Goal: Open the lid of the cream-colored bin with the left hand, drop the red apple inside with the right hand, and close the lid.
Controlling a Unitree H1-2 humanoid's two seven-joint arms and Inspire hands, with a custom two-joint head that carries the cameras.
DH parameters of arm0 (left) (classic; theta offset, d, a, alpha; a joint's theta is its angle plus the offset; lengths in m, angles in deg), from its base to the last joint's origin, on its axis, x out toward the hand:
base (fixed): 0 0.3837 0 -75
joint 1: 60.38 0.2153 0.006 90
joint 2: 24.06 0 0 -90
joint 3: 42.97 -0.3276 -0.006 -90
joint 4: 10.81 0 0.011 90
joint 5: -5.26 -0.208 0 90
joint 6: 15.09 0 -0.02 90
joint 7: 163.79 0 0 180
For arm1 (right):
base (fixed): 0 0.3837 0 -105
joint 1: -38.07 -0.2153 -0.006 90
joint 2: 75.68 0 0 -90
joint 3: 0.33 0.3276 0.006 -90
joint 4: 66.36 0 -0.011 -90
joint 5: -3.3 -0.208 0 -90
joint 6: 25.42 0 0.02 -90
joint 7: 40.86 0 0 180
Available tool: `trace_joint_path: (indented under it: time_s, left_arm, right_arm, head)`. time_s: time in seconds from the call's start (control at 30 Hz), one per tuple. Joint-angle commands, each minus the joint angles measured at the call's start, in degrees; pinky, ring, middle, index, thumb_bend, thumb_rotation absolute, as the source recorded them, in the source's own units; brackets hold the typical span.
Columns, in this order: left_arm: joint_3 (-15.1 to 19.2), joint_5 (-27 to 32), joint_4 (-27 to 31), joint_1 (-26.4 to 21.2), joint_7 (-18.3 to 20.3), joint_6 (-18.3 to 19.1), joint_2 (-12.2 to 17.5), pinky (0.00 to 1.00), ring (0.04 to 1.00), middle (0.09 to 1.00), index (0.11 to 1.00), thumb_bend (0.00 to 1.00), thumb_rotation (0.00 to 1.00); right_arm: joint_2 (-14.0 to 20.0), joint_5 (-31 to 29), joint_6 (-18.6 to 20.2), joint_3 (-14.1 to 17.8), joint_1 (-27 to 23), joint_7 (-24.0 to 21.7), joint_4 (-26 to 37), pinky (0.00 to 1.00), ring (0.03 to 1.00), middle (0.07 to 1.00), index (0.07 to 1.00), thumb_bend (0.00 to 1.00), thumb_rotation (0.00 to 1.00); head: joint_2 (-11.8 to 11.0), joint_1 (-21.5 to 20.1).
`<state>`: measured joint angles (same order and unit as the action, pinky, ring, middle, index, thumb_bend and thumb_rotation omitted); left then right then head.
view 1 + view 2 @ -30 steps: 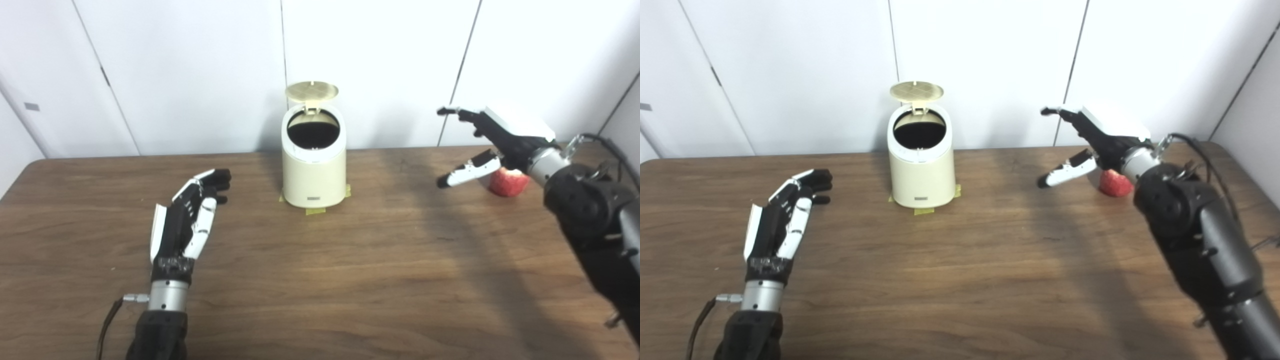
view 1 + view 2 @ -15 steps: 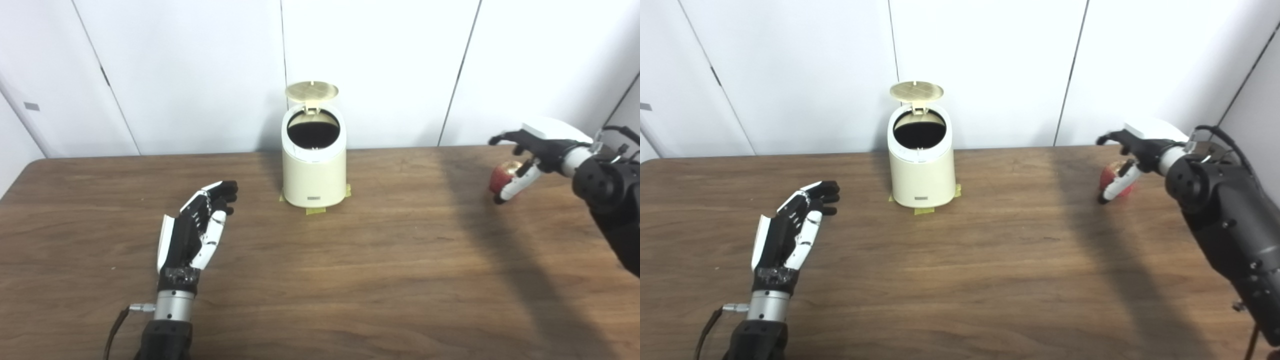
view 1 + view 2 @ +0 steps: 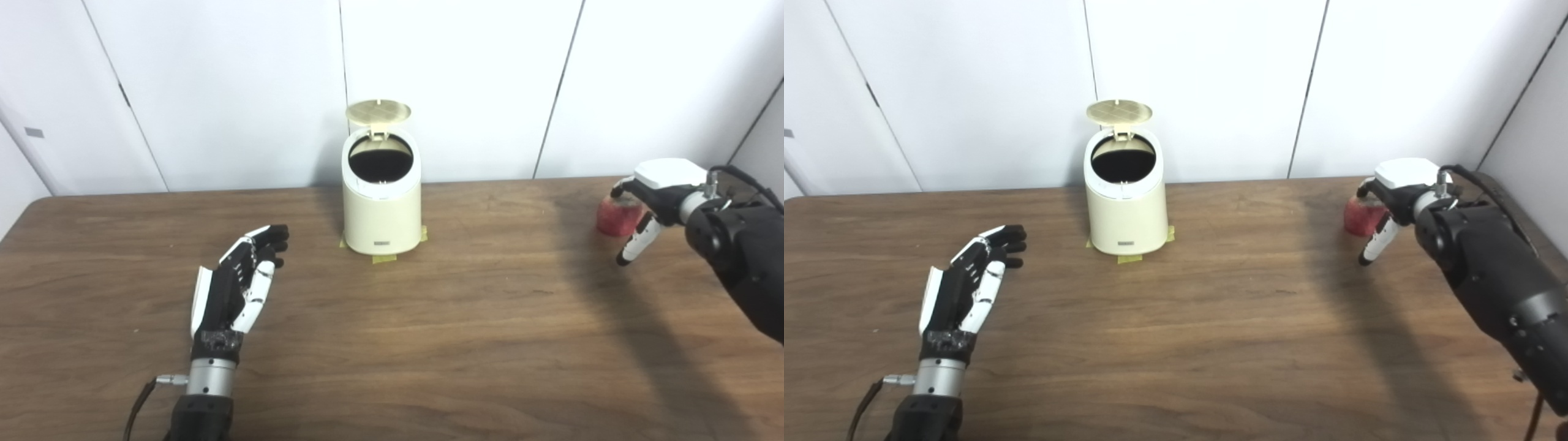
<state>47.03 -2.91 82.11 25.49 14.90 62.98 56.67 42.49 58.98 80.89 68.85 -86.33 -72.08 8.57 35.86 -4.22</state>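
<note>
Lid (image 3: 378,112) is already up on the cream-colored bin (image 3: 381,208), which sits at 12 o'clock on the counter (image 3: 429,343), mouth dark and unblocked. So my step is the apple grab. Red apple (image 3: 617,215) is on the counter out at 2 o'clock, well apart from the bin. My right hand (image 3: 652,193) arches over it, fingers spread and draped past its far side, thumb (image 3: 634,240) pointing down clear of the fruit. Not clamped yet, I judge.

To do it well: lower the palm onto the apple, bring thumb and fingers in from opposite sides, squeeze below the widest part, lift straight up, then swing toward 12.

Left hand (image 3: 236,285) waits at 8 o'clock, fingers apart, holding nothing.

Hard to read: apple is blurred and part-covered by the hand; finger contact unclear. Bin interior is black, contents unknown.
</note>
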Motion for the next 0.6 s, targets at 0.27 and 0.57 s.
trace_joint_path:
  time_s: [0.27, 0.57]
  left_arm:
    - [-0.10, 0.71, 2.12, -1.15, 0.51, -1.31, 0.29, 0.69, 0.765, 0.781, 0.755, 0.28, 0.69]
    - [-0.21, 0.02, 2.57, -0.97, 0.11, -1.00, 0.17, 0.67, 0.755, 0.774, 0.750, 0.27, 0.67]
  right_arm:
    - [0.03, -1.93, -2.33, 1.33, -2.81, 5.93, -5.73, 0.65, 0.834, 0.921, 0.867, 0.99, 0.32]
    - [-0.62, -1.86, -4.20, 0.27, -5.18, 9.20, -9.84, 0.59, 0.791, 0.896, 0.855, 1.00, 0.35]
  head:
    - [0.04, 0.34]
    - [0.26, 0.48]
